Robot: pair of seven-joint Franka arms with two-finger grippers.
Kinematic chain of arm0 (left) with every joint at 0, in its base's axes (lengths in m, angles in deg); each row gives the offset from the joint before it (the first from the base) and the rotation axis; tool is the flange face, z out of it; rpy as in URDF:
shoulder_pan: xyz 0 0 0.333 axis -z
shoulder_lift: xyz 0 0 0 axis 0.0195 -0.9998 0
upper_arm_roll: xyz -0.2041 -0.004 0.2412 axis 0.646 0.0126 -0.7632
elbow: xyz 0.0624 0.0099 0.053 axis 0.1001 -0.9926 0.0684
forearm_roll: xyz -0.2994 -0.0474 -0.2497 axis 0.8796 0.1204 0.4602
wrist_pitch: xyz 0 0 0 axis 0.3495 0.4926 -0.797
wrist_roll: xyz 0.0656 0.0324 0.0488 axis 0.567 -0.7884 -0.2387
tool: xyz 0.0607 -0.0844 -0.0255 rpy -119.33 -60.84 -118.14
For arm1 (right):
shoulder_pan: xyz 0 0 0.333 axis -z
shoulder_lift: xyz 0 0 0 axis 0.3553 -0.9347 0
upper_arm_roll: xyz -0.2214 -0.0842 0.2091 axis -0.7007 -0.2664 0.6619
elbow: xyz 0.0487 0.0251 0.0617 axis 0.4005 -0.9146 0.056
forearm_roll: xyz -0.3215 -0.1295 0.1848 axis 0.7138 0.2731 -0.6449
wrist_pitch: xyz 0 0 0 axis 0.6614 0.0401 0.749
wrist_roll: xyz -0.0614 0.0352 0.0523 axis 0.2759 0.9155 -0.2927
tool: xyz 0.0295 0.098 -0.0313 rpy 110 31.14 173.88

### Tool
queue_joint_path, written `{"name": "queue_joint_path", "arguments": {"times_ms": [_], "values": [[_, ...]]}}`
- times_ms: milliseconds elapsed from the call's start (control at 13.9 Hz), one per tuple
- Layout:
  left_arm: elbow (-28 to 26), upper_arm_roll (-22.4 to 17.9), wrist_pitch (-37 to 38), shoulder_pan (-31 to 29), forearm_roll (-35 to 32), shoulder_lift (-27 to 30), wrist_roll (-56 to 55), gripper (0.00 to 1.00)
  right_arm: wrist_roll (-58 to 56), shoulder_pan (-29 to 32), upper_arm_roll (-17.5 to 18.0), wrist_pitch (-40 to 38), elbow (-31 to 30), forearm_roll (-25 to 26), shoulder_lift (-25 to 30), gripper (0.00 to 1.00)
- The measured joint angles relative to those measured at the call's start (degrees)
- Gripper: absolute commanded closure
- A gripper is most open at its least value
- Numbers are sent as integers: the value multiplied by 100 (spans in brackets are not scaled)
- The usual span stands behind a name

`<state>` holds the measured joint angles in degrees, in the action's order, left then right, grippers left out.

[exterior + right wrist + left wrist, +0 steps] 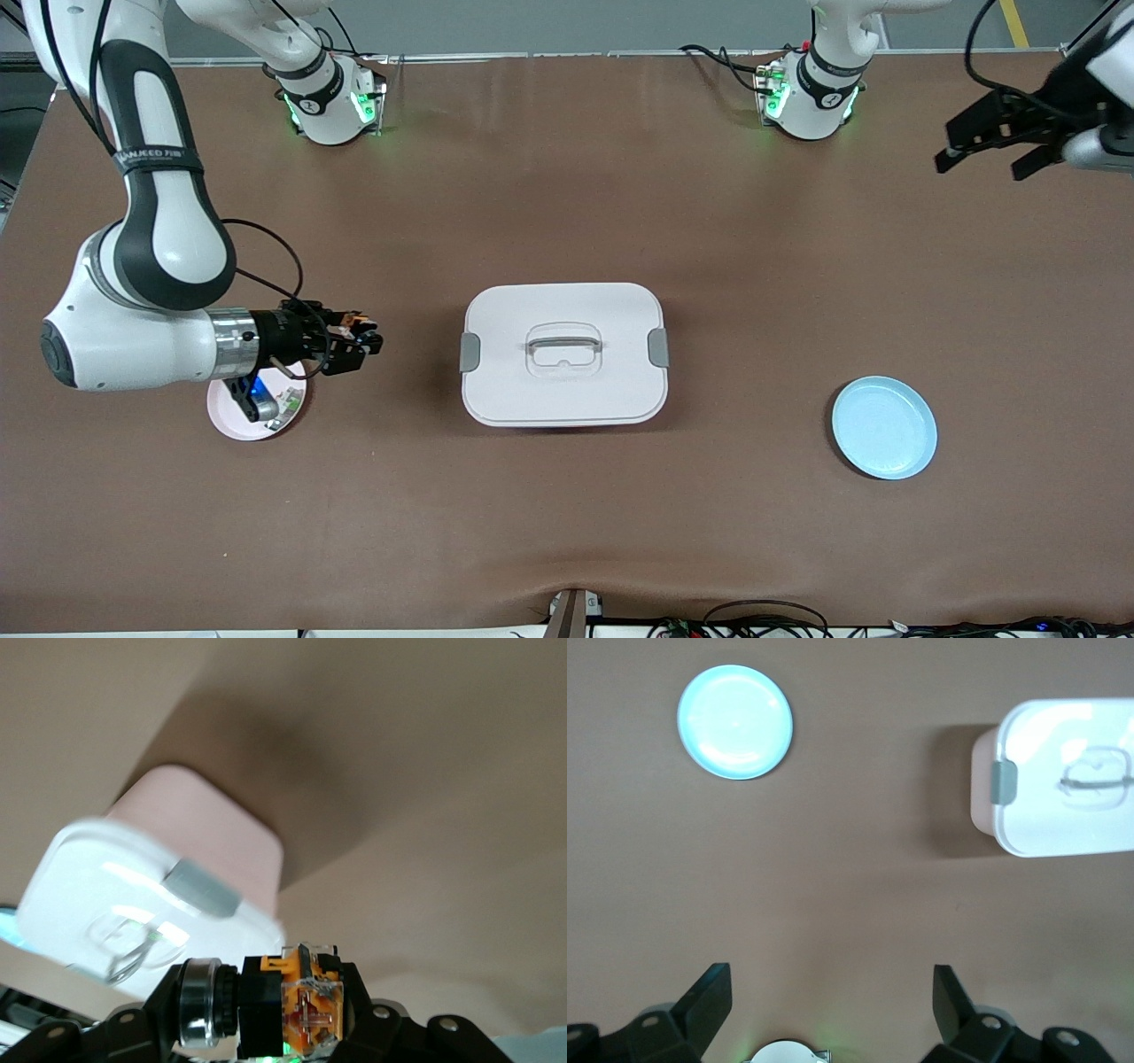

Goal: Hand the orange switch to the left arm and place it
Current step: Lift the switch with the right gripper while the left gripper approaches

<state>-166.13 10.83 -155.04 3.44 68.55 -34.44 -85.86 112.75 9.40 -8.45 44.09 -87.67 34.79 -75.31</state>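
My right gripper (361,338) is shut on the orange switch (354,321), a small black part with an orange end, and holds it in the air between the pink plate (232,420) and the white box (564,354). In the right wrist view the switch (297,1003) sits between the fingers, silver ring on one end, orange block on the other, with the box (159,886) past it. My left gripper (992,149) is open and empty, high over the table's left-arm end. Its view shows its spread fingers (713,992), the blue plate (734,721) and the box (1063,780).
The pink plate near the right arm's end holds a small green-and-white part (285,406). The blue plate (884,427) lies toward the left arm's end, nearer to the front camera than the box. The box stands in the table's middle between the two plates.
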Motion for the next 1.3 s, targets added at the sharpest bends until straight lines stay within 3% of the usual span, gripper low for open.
{"name": "queue_joint_path", "arguments": {"times_ms": [360, 793, 1297], "values": [[34, 750, -75, 73, 11, -6, -507, 0, 1230, -505, -2, 130, 301, -1048, 42, 75], [36, 1435, -568, 91, 508, -183, -1352, 0, 2135, -1143, 1, 1192, 333, -1407, 44, 75], [40, 2001, -1725, 99, 1121, -747, -2975, 0, 3061, -1946, 1, 2486, 345, -1618, 37, 76]]}}
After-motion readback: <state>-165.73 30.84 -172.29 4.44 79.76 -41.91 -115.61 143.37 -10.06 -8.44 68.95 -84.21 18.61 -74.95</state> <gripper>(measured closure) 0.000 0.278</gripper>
